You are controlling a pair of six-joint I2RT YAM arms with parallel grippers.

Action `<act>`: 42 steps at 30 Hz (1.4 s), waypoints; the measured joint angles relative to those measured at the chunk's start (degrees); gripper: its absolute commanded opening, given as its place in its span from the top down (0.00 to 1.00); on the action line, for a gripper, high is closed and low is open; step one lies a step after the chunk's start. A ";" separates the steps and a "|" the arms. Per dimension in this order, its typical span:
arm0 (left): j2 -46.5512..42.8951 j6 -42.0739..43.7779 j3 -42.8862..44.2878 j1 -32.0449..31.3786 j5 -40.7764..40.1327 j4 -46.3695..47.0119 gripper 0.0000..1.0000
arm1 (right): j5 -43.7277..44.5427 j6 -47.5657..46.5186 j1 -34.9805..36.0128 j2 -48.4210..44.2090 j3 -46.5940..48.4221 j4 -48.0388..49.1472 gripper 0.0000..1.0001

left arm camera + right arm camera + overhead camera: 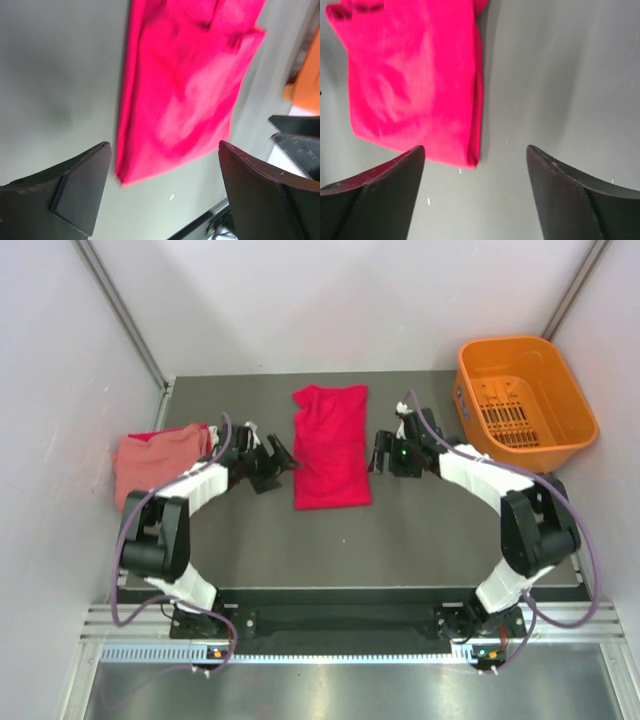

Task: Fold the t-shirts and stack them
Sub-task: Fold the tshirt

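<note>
Top external: I log the crimson t-shirt (331, 448) folded on the surface (400, 540), long axis near-to-far, between left tool (285, 460) and right tool (380, 453); both spread apart, empty, equally near.

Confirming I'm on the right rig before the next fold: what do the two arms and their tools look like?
The left arm and right arm have white shells and bulky black joints; a purple cable loops along each. The left tool and right tool are black, each with two broad, wedge-shaped fingers. A green light glows on the right wrist.
</note>
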 measured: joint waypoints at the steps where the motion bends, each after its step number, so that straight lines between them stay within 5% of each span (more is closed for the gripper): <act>1: -2.01 0.50 -2.12 0.00 -0.22 0.13 0.10 | -0.22 0.00 0.00 -1.95 -2.47 1.07 0.24; 8: -7.02 2.05 -13.77 -0.04 -0.07 0.48 0.32 | -5.62 1.95 0.00 -4.55 -13.25 6.27 0.44; 16: -4.55 2.19 -13.94 -1.68 1.33 2.38 0.34 | -10.49 3.98 0.02 0.70 -14.71 11.02 0.47; 28: -0.37 1.60 -11.65 -4.85 1.84 4.87 0.50 | -15.19 5.60 0.20 4.70 -14.01 15.10 0.72; 33: -0.13 1.60 -11.65 -4.85 1.60 4.87 0.57 | -15.61 5.44 0.44 5.60 -13.92 15.74 1.00; 42: 0.37 1.88 -11.50 -4.85 1.07 4.48 0.60 | -16.02 5.64 0.44 6.16 -13.84 15.93 1.00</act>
